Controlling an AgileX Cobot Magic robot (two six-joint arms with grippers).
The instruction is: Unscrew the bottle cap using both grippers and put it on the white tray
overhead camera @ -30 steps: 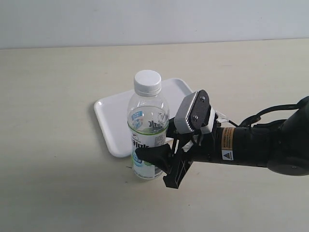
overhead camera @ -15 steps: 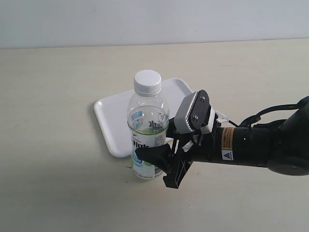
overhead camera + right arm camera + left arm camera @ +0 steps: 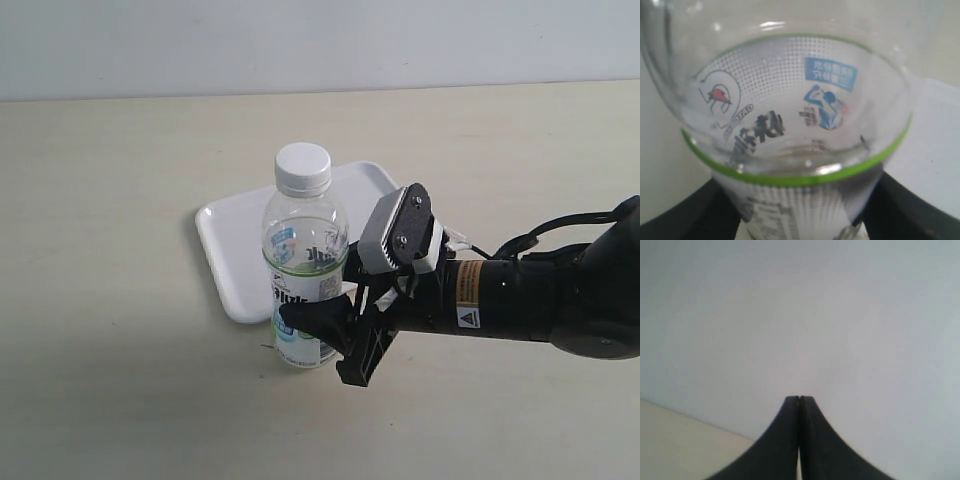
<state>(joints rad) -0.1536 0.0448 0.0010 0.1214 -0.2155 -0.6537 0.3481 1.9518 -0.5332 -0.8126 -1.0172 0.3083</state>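
White tray [image 3: 235, 240] lies on table [image 3: 120, 300] just behind bottle [image 3: 303, 250]. We see bottle upright, long axis vert., w/ cap [image 3: 303, 168] on top; right claw [image 3: 308, 318] pinches its lower half, left claw [image 3: 799, 405] pressed together.

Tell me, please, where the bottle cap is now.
In the exterior view, the bottle cap sits on top of the bottle, slightly left of the middle, with the white tray just behind it.
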